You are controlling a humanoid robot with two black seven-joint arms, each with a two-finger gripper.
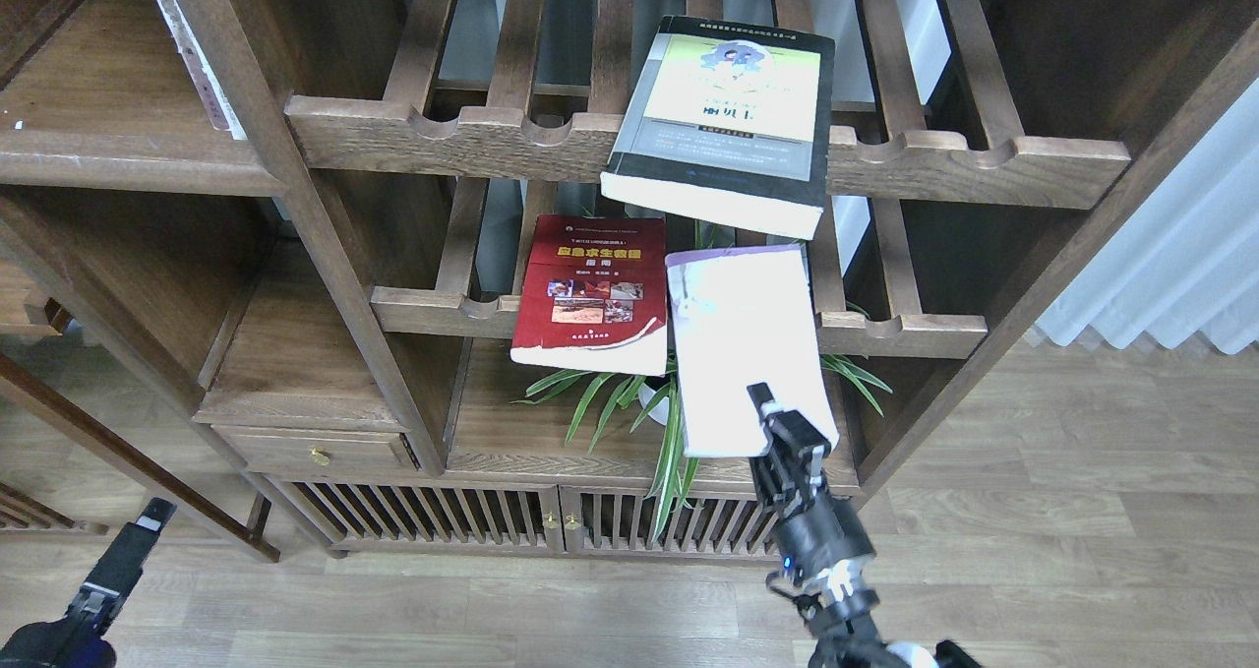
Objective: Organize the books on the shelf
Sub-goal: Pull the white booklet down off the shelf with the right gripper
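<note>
Red book [591, 294]: yellow title in Chinese characters, too small to read surely
Black-bordered book [723, 122]: dark Chinese title on yellow-green cover, not legible
Pale book [743, 343]: no readable print
</note>
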